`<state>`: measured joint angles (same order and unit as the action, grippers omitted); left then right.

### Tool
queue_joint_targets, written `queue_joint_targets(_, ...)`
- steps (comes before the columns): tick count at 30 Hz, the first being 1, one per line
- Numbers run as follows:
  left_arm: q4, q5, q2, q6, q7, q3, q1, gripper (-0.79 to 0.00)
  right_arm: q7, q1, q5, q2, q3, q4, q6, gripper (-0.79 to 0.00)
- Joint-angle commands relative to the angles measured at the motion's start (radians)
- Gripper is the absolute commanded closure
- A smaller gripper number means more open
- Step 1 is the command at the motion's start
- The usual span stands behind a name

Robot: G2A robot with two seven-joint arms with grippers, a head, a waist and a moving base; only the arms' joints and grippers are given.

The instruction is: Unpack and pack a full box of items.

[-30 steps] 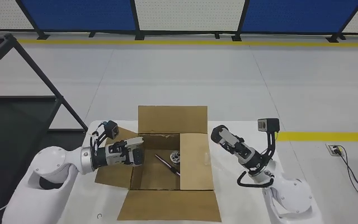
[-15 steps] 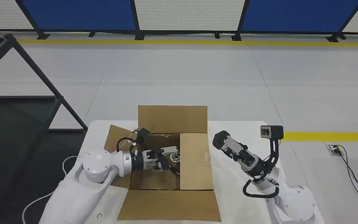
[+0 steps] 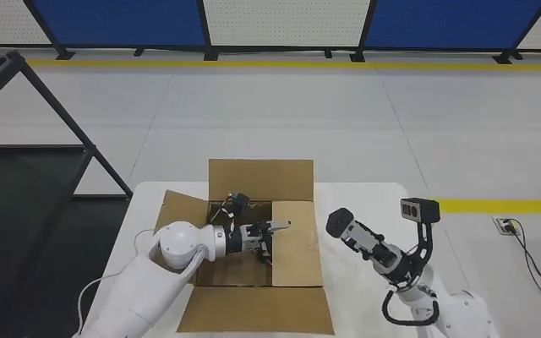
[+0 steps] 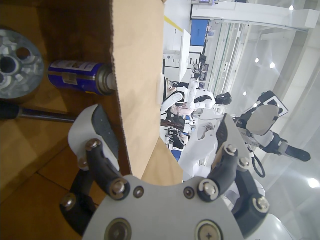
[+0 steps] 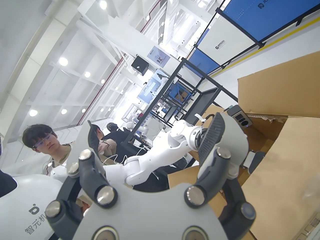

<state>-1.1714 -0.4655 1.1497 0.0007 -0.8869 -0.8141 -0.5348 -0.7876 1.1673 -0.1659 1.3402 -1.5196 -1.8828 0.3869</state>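
Item 1, the cardboard box (image 3: 260,179): it stands open in the lower middle of the top view, on the white desk (image 3: 363,198). The back, left and front flaps are spread outward. The right flap (image 3: 296,241) is folded in over the right part of the opening.

Item 2, contents, as my left wrist view shows them. A round metal disc (image 4: 17,73) with drilled holes lies flat on the box floor at the left edge of that frame. A blue can (image 4: 75,76) lies on its side just beside the disc, with its nozzle end at the flap's edge. A dark-handled rod (image 4: 37,116) lies on the floor close below the disc and can. Whether it touches them I cannot tell.

Item 3, my left hand (image 3: 267,231): it is inside the box opening at the free edge of the right flap, released and holding nothing. It straddles that edge. One finger (image 4: 100,126) is on the flap's inner side and the second finger (image 4: 228,136) on its outer side. Contact with the cardboard cannot be confirmed.

Item 4, my right hand (image 3: 340,221): it hangs over the desk to the right of the box, apart from it, jaws spread and empty.
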Motion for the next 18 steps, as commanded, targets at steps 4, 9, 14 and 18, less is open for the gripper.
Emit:
queue_joint_targets(4,-0.022,0.002,0.009,-0.024,-0.003,-0.006,0.013,-0.785,-0.075,0.012,-0.046,-0.010,0.001,-0.020,0.029,-0.785)
queue_joint_targets(9,-0.092,0.015,0.007,-0.017,-0.014,-0.029,0.013,-0.785,-0.147,0.017,-0.069,-0.022,-0.001,-0.034,0.036,-0.785)
queue_joint_targets(14,-0.152,0.026,0.013,0.006,-0.005,-0.035,0.028,-0.785,-0.179,0.017,-0.033,-0.032,0.009,-0.052,-0.005,-0.785)
queue_joint_targets(18,-0.176,0.019,0.028,0.027,0.004,-0.021,0.064,-0.785,-0.179,0.024,0.021,-0.038,0.031,-0.081,-0.061,-0.785)
